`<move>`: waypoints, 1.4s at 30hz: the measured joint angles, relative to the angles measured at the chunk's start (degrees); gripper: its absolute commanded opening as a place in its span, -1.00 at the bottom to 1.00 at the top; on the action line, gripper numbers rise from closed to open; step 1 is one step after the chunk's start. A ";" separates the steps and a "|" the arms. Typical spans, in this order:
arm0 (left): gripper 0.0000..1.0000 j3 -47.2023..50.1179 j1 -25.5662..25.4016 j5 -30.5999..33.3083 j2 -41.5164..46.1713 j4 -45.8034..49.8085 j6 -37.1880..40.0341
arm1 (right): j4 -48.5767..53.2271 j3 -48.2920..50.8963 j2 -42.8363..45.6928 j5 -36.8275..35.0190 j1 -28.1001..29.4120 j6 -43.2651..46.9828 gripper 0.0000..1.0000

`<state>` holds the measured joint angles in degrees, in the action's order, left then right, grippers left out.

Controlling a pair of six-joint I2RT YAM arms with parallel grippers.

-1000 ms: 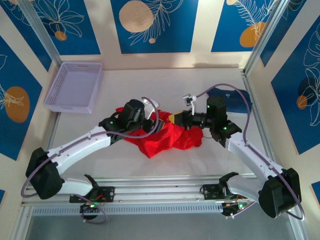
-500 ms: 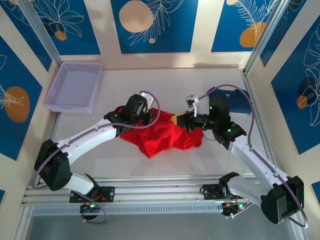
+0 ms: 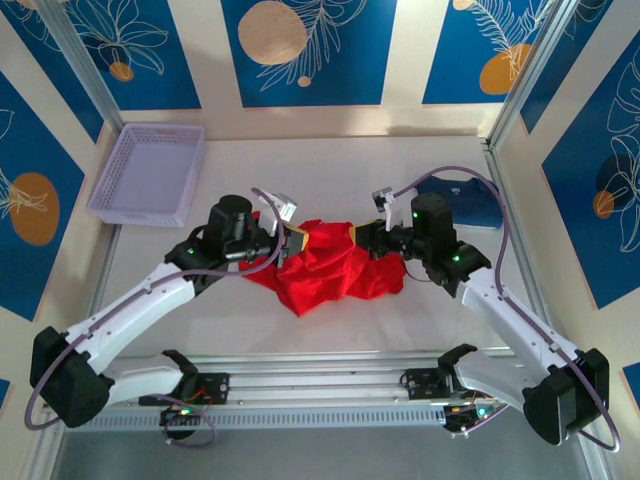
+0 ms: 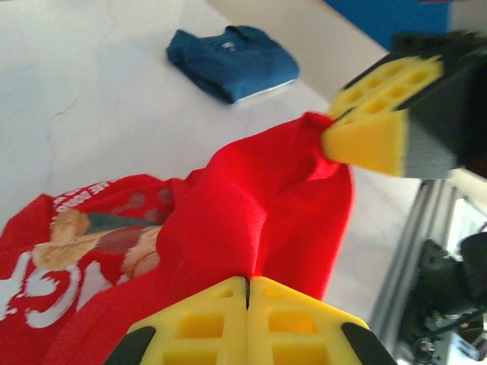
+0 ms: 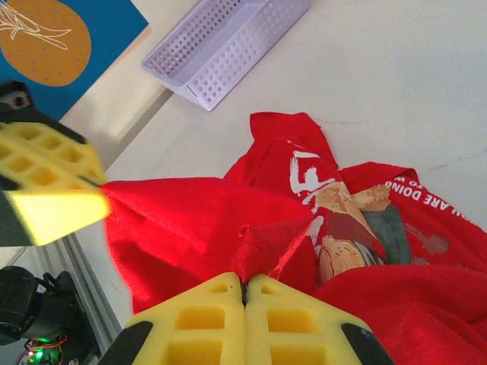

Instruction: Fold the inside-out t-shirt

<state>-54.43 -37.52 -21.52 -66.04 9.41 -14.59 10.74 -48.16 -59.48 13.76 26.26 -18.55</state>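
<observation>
At the bottom of the overhead view a metal rail (image 3: 320, 372) runs along the table's near edge. The left arm (image 3: 150, 295) and the right arm (image 3: 500, 305) rise from it toward mid-frame. There the inside-out t-shirt (image 3: 335, 272) lies bunched in a red heap on the pale table (image 3: 400, 160), and the wrist views show a printed patch among its folds. The left gripper (image 3: 296, 238) sits at the heap's upper left edge, its yellow pads pressed together on a ridge of red cloth. The right gripper (image 3: 362, 236) sits at the upper right edge, likewise clamped on a peak of the shirt. Red cloth runs from one pinch to the other. Farther back, a folded navy garment (image 3: 468, 203) lies right of centre, just beyond the right arm's wrist. A lavender perforated basket (image 3: 150, 175) sits at the table's upper left. Blue floral wall panels (image 3: 308, 50) stand behind.
</observation>
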 measured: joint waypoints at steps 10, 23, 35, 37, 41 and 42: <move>-0.31 -0.17 0.00 10.62 -5.66 3.54 0.07 | -2.21 -0.02 0.92 6.03 -0.24 -0.04 -1.00; -0.08 -0.26 -6.91 16.46 -3.15 4.48 4.35 | -4.11 0.02 0.94 9.20 -0.48 -0.48 -1.00; 0.16 -5.55 -10.40 23.37 -11.69 5.18 9.16 | -4.11 0.02 0.76 9.86 -0.85 -0.48 -1.00; 0.12 -6.51 -10.40 25.64 -12.79 5.18 9.16 | -4.11 0.02 0.76 10.12 -0.90 -0.48 -1.00; -0.03 -8.24 -10.40 28.70 -15.15 5.11 9.16 | -4.11 0.07 0.76 10.32 -0.90 -0.48 -1.00; -0.14 -8.52 -10.40 29.24 -15.58 5.14 9.11 | -4.11 0.09 0.76 10.32 -0.90 -0.48 -1.00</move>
<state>-62.96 -47.92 7.73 -81.62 14.55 -5.48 6.63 -48.07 -58.72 24.08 25.36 -19.03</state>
